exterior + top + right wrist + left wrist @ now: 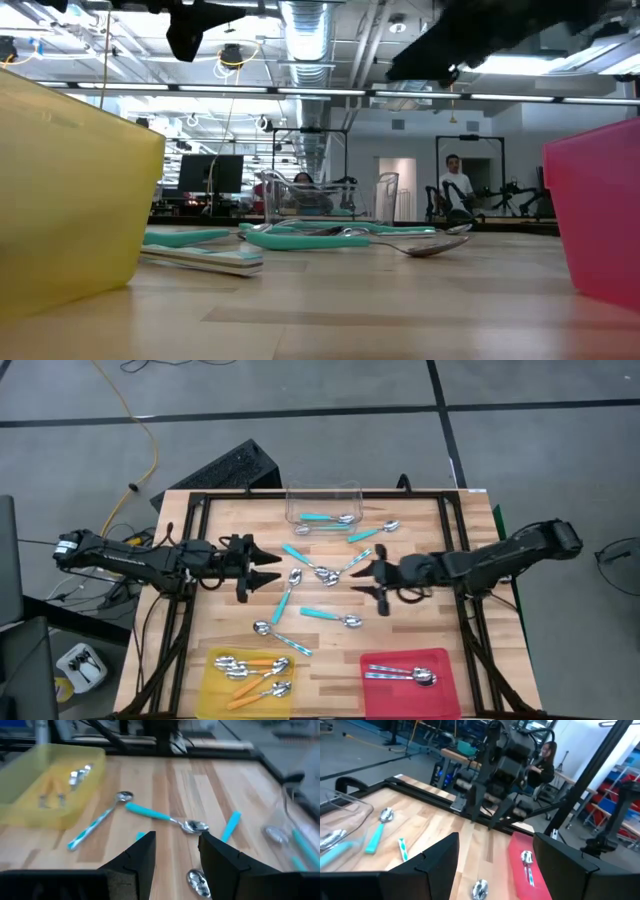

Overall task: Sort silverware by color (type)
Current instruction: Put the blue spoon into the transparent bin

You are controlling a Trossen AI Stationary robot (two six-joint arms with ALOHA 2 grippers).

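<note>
Both claws hang above the middle of the wooden desk [420,650], fingers apart, holding nothing — the left claw [268,572] spread wider than the right claw [366,582]. Between them lie loose teal-handled metal spoons [330,616]. The high view shows orange-handled spoons [250,668] in the yellow flat tray [212,698], silver spoons [400,675] in the red flat tray [445,700] — and a teal spoon in the clear plastic tub [322,500].

Loose teal spoons [322,572] crowd the table's middle between both arms, near the clear tub [323,505].
</note>
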